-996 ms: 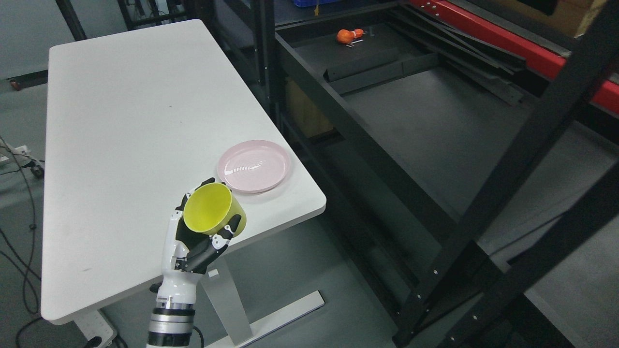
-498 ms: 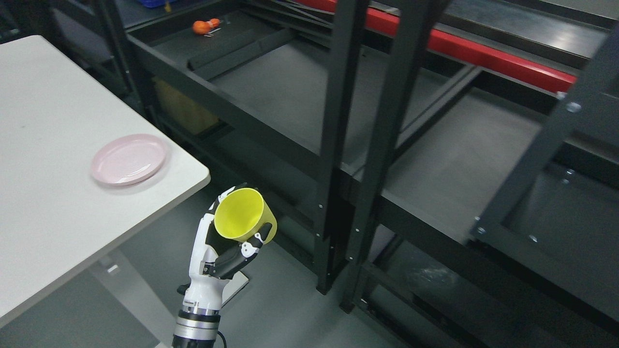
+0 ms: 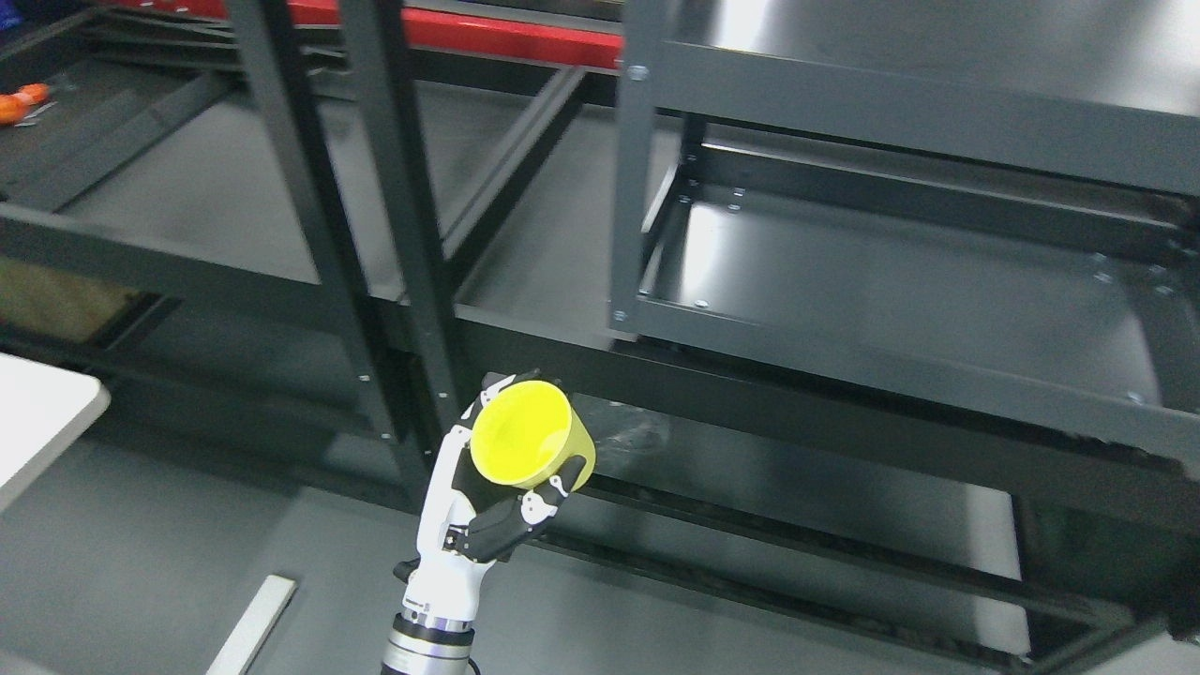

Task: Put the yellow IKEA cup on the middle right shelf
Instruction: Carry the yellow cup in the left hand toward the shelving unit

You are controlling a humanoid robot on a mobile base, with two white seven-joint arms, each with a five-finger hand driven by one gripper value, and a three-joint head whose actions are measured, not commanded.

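The yellow cup [image 3: 527, 433] is held in my left hand [image 3: 495, 506], low in the middle of the head view, tilted with its open mouth towards the camera. The fingers are curled around the cup's body. The hand and cup are in front of the black shelf rack, just right of its twin uprights [image 3: 403, 234]. A dark grey shelf tray [image 3: 891, 281] lies up and to the right of the cup, at mid height. The right hand is out of view.
A lower shelf rail [image 3: 797, 412] runs just behind the cup. The white table's corner [image 3: 42, 408] shows at the left edge. An orange object [image 3: 19, 103] lies on a far left shelf. A red beam [image 3: 506, 37] crosses the top.
The camera has swung right: most of the table and the pink plate have slid out of view and the right shelf unit has come in. My left hand still holds the cup the same way.
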